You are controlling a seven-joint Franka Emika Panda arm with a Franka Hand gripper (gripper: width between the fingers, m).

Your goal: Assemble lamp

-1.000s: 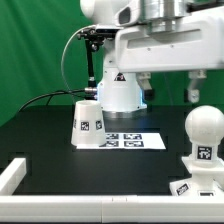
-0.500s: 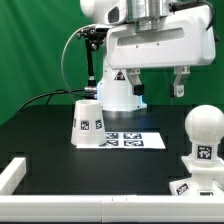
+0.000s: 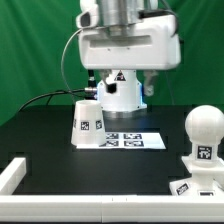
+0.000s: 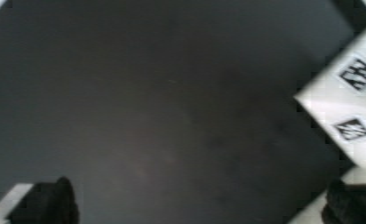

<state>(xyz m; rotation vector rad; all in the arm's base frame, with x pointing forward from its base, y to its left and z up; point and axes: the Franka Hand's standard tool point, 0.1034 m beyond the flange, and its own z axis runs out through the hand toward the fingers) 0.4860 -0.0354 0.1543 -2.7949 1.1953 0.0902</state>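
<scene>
Your jaws look released and empty, though blurred. Lower them squarely over the matte white tapered cone shade [image 3: 88,122], left of centre.

Arm raised high over the table, tool [image 3: 127,85] fingers spread, holding nothing

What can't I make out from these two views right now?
- Gripper: exterior view shows the fingers spread apart, but blurred; wrist view cuts the fingers off at the frame edge.
- Lamp base: cropped by the exterior view's lower right corner.
- Marker board: blurred and cropped in the wrist view.
</scene>
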